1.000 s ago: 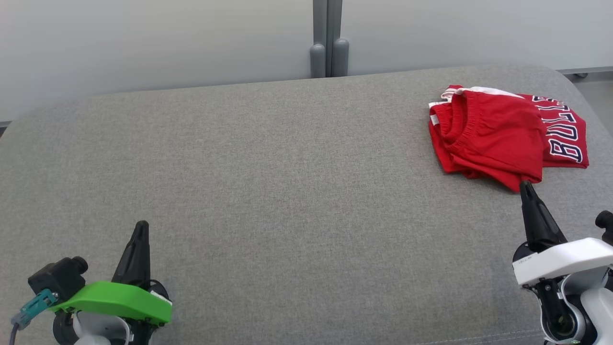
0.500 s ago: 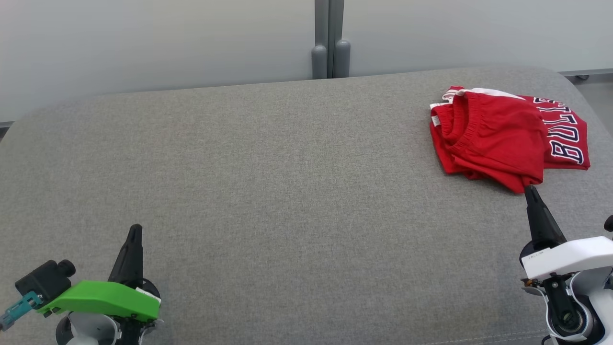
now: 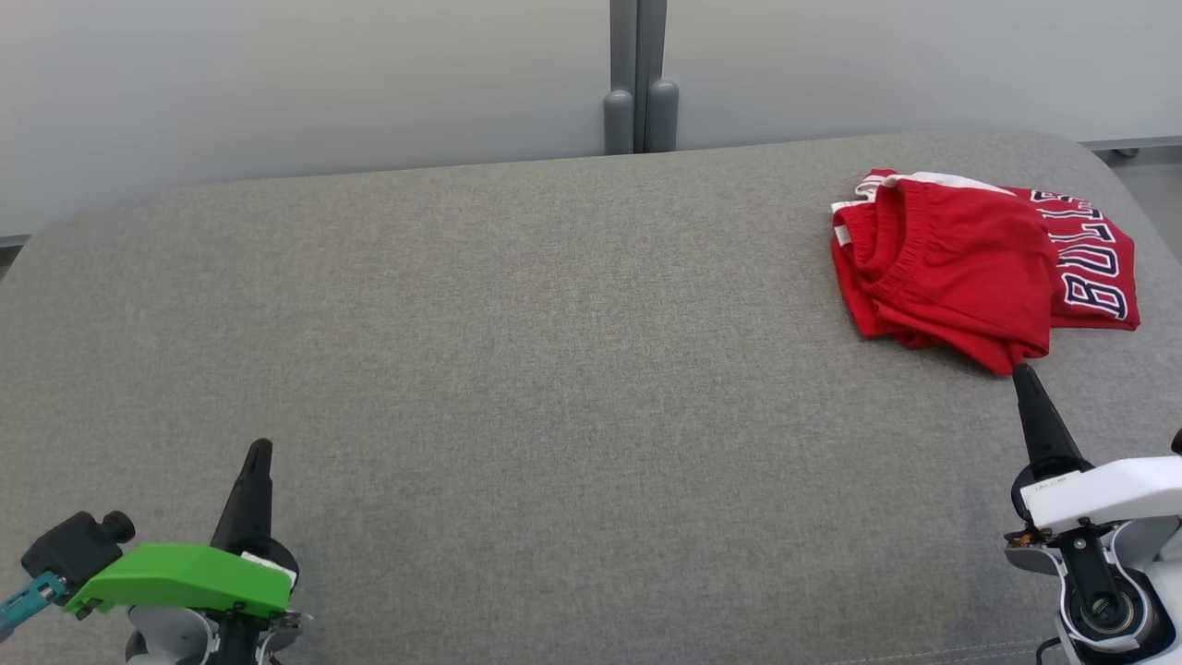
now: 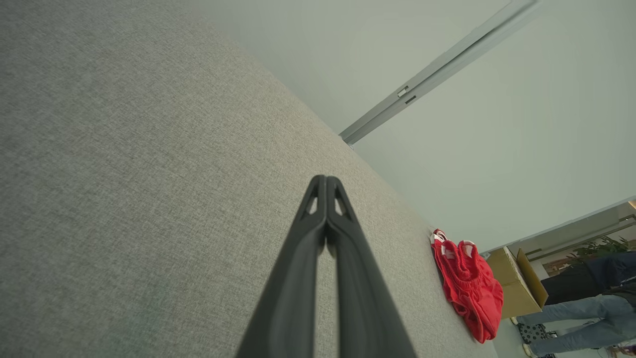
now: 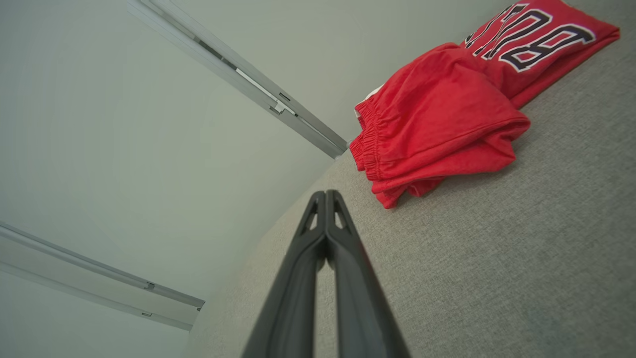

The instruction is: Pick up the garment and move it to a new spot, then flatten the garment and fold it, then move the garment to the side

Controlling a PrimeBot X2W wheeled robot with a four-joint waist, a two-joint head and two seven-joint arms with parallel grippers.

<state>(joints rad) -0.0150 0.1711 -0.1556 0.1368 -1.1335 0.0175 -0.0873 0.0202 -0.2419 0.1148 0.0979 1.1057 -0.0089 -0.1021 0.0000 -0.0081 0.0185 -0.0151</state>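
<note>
Resting just beyond right gripper (image 3: 1019, 369): garment (image 3: 960, 268).

You're facing a grey fabric-covered surface (image 3: 554, 369) with rounded far corners. Behind it stands a pale wall (image 3: 277, 83), split by a grey post (image 3: 637, 74); a cardboard box (image 4: 514, 291) sits past its right end.

L gripper (image 3: 260, 451): black tapered fingers (image 3: 247, 503), slots nr tips
L wrist: green cover (image 3: 175, 577), black cam block (image 3: 69, 550), teal cable (image 3: 20, 602)
R wrist: white housing (image 3: 1103, 489), small label, round hub
</note>
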